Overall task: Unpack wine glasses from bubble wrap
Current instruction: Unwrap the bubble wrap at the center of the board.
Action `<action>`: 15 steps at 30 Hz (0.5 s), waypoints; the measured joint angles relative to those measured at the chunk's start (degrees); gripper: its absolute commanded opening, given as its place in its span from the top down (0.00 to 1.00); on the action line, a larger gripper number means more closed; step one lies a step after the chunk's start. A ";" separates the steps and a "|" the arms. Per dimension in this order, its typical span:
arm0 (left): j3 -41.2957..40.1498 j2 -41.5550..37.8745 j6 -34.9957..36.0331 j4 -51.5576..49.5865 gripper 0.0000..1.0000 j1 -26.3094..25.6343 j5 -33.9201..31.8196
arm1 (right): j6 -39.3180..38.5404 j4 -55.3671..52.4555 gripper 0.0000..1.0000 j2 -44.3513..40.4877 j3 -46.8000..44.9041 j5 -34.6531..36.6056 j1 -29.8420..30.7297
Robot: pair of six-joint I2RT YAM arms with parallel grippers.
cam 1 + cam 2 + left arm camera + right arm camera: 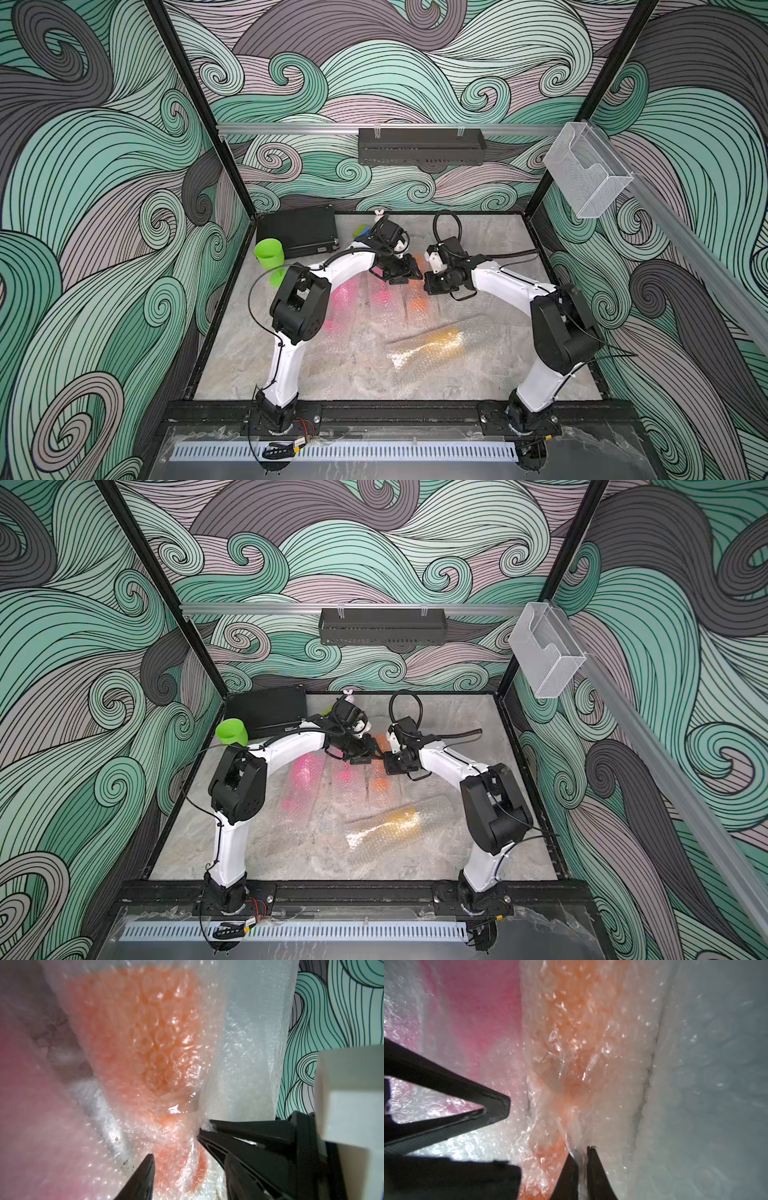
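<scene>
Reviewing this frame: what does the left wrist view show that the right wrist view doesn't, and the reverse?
Left wrist only: a strip of clear tape on the bubble wrap, the patterned wall, and the left gripper with fingers either side of the wrapped stem; whether they squeeze is unclear. Right wrist more clearly: the thin fold of wrap pinched between the tips of the right gripper. Both: the orange goblet inside its wrap and a pink wrapped goblet beside it.
</scene>
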 measured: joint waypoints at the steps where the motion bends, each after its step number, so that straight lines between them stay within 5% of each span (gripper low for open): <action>1: 0.04 0.28 0.37 -0.33 0.51 -0.28 -0.37 | 0.15 0.11 0.87 -0.04 -0.13 -0.13 -0.04; 7: 0.04 0.98 2.01 -2.21 0.62 -0.94 -2.27 | 1.22 0.92 0.87 -0.72 -0.83 -0.26 -0.09; 15: 0.04 1.20 3.23 -2.58 0.94 -0.96 -2.93 | 1.55 1.92 0.80 -1.92 -1.51 -0.46 -0.09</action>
